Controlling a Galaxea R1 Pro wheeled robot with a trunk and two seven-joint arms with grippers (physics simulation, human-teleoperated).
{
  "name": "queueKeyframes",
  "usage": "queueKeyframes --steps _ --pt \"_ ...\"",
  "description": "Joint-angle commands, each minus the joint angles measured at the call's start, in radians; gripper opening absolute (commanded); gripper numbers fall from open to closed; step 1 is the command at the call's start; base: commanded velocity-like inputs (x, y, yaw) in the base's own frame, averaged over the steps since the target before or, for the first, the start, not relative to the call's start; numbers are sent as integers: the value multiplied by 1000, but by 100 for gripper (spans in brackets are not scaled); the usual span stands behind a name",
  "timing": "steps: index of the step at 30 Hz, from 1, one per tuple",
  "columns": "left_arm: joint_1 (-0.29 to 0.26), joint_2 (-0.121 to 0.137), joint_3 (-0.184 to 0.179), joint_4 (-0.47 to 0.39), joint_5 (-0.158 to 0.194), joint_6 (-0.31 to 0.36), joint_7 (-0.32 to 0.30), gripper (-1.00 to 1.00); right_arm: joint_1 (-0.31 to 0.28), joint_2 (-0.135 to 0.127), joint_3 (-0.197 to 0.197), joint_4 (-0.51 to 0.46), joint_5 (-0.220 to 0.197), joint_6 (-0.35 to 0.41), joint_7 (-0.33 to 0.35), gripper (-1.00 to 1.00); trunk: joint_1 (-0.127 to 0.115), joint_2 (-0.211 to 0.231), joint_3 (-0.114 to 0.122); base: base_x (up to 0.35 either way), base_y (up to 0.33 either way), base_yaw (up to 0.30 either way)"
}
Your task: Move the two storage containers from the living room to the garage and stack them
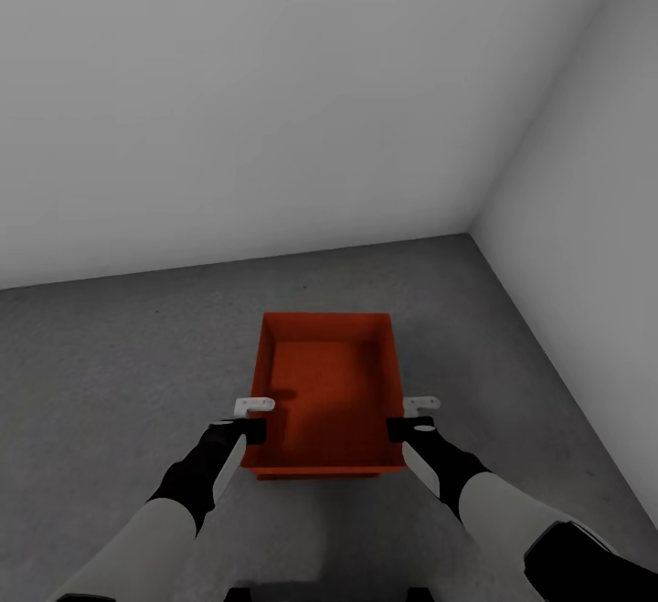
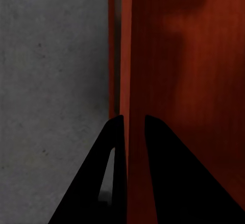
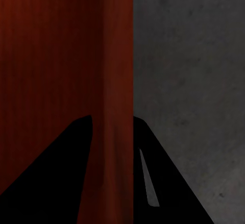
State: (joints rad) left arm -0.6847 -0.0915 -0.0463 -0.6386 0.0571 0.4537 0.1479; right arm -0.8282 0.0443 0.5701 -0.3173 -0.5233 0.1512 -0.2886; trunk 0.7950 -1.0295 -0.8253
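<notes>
Grey mottled concrete floor (image 1: 119, 355) meets plain white walls (image 1: 274, 81) at a corner ahead and to the right in the head view; this is the garage.

One orange-red bin (image 1: 327, 392) is in the head view, centred in front of the robot, open side up, long axis running away from the robot. Whether the bin rests on the floor or is held just above it cannot be told.

Left gripper (image 1: 254, 407): at the bin's left wall, near the end closest to the robot. In the left wrist view the two dark fingers (image 2: 92, 183) straddle the wall's rim (image 2: 122, 55), one finger outside over the floor, one inside over the bin's base. The gap between them is narrow and filled by the wall; the jaws are clamped on it.

Right gripper (image 1: 420, 404): at the bin's right wall, opposite the left gripper. In the right wrist view its fingers (image 3: 51, 178) likewise stand on either side of the wall, closed onto it, with concrete on the outer side.

Both forearms (image 1: 192, 474) reach forward, roughly symmetrical about the bin.
</notes>
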Motion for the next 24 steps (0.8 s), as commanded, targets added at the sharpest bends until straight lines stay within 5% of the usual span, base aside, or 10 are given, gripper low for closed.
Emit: queueKeyframes --steps 1,18,24 --pt "-1 1 -6 -1 39 2 2 -100 0 -36 22 41 9 7 -11 -100 0 -1 -1 0 0 0" --pt "-1 1 -4 -1 39 2 2 -100 0 -35 22 41 10 7 -11 -100 0 -1 -1 0 0 0" --pt "-1 1 -3 -1 38 2 2 -100 0 -37 22 41 9 7 -11 -100 23 -43 -19 0 0 0"
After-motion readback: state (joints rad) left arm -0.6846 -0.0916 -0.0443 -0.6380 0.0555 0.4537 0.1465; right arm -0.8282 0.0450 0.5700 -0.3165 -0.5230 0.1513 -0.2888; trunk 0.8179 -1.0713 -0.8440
